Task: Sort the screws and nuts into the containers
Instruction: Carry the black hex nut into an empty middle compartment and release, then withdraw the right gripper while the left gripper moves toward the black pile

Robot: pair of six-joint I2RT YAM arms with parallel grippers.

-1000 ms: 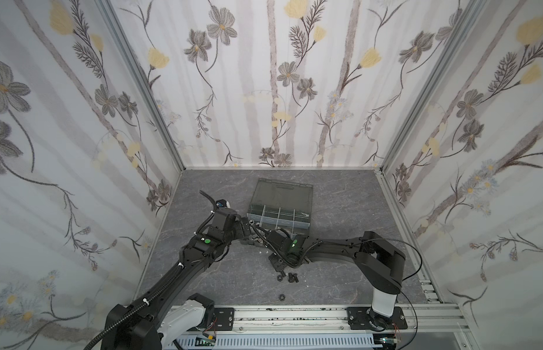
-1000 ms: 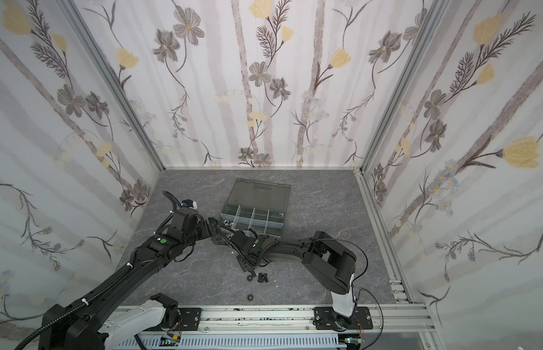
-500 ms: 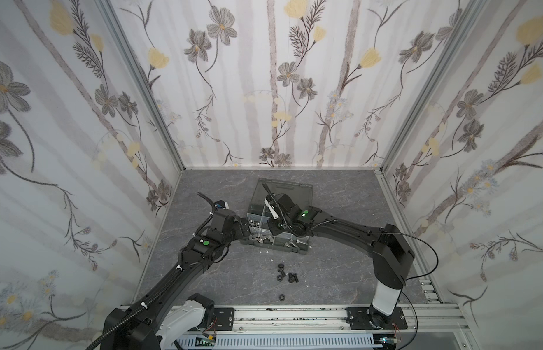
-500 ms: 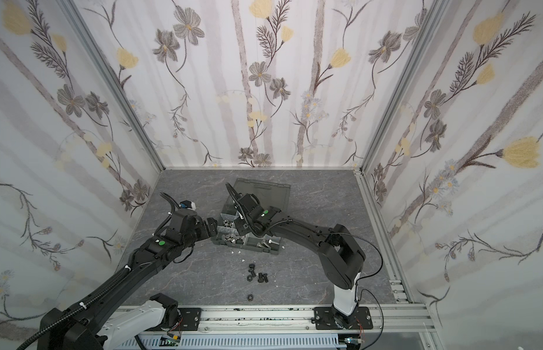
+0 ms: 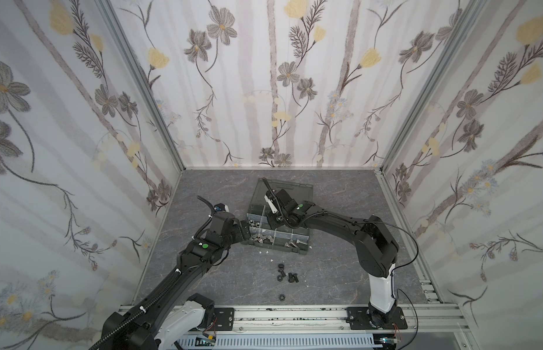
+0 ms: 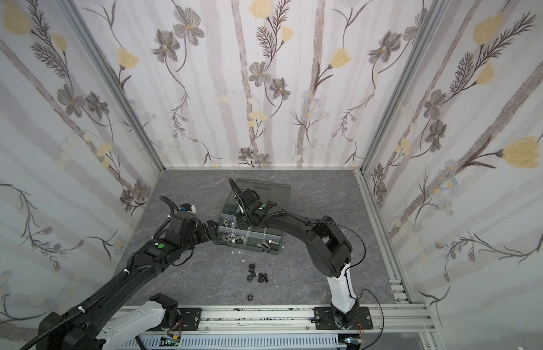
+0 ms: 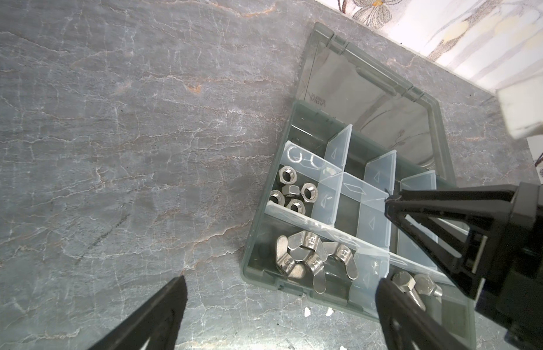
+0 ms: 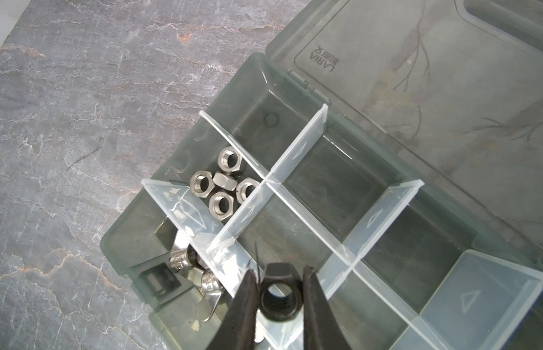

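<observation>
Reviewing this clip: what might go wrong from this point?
1. The right hand pinches a black nut right beside a divider; released here, it may bounce off into the wing nuts cell.
2. The open left hand sits close by the corner of the organiser box; any sweep might shove it.

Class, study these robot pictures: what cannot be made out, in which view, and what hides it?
- Loose black pieces on the table, both top views: too small to tell screws from nuts.
- Far cells of the box, top views: covered by the right arm.
- Black nut, right wrist view: sides hidden by the right gripper shut on it.
- Silver screws, left wrist view: partly behind a finger of the open left gripper.
</observation>
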